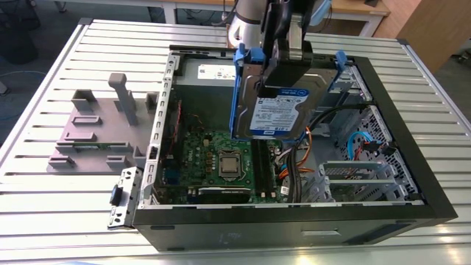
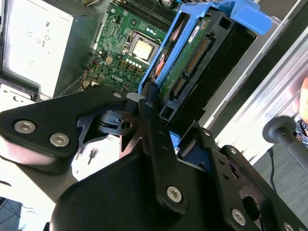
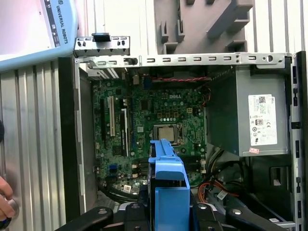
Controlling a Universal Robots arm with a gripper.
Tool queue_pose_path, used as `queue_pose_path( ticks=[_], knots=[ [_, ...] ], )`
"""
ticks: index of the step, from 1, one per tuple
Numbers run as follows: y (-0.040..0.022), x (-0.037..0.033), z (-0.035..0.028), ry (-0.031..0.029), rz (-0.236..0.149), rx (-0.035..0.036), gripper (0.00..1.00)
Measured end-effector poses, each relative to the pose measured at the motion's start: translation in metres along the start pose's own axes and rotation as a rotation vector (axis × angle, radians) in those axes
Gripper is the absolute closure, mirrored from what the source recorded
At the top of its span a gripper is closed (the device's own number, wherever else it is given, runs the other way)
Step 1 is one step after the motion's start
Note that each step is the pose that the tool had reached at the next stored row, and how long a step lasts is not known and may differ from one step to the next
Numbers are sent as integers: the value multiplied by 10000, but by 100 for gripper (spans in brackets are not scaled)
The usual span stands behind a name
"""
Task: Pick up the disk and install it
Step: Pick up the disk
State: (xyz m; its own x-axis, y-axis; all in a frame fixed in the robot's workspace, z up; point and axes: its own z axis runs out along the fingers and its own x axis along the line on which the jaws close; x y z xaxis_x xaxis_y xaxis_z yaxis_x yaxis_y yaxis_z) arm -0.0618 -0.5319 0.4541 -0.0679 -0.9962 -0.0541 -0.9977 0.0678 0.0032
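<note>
The disk (image 1: 276,110), a silver-grey drive with a white-and-blue label in a blue plastic carrier, hangs upright above the open computer case (image 1: 401,138) in the exterior view. My gripper (image 1: 285,70) is shut on its upper edge from above. It is lifted above the motherboard (image 1: 220,160), over the case's middle. In the second wrist view a black finger (image 2: 150,122) presses the blue frame, and the disk's (image 2: 190,55) connector edge points toward the camera. In the first wrist view the blue carrier (image 3: 168,187) sticks out over the motherboard (image 3: 159,115).
A grey power supply box (image 3: 250,115) fills one corner of the case. A silver drive cage (image 1: 353,176) and orange and blue cables (image 1: 303,152) lie at the exterior view's right. A grey plastic stand (image 1: 96,127) rests on the slatted table (image 1: 44,83). A hand (image 3: 5,204) is beside the case.
</note>
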Motion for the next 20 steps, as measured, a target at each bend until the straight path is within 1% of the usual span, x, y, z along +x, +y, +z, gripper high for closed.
queue_pose_path(
  ticks=[20],
  knots=[
    [-9, 79, 20, -1, 0, 0, 64]
  ],
)
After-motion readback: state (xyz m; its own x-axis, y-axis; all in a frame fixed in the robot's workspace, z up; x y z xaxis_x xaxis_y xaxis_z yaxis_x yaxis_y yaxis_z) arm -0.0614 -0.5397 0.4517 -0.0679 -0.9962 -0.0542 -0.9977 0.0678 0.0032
